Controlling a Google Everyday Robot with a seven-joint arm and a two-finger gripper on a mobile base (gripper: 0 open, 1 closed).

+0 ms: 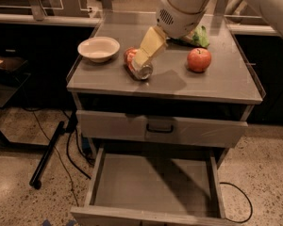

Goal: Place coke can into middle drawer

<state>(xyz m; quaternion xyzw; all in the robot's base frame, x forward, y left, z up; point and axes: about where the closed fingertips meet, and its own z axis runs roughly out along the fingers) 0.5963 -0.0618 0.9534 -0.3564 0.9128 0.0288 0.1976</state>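
The coke can [137, 65] is lying on its side on the grey cabinet top [217, 81], left of that top's middle and a little toward its front edge, with one shiny silver end facing the front. The gripper [142, 59] is hanging well above the cabinet top, its pale yellow tip slanting down from the right and showing in front of the can, so that part of the red body is hiding behind it. Whether the gripper is actually holding the can, or how wide it is standing, cannot be told from this view. The white arm [184, 8] is reaching in over the rear right of the cabinet top. A white bowl [98, 48] is sitting on the left part of the top, apart from the can. A red apple [199, 60] is resting on the right half of the top, well clear of the gripper. A green packet [199, 36] is lying toward the back of the top, partly behind the arm. Directly under the cabinet top, a grey drawer front [113, 126] with a small black handle [159, 127] is sitting closed. Lower still beneath the top, the middle drawer [151, 182] is standing pulled out, showing its flat grey floor.
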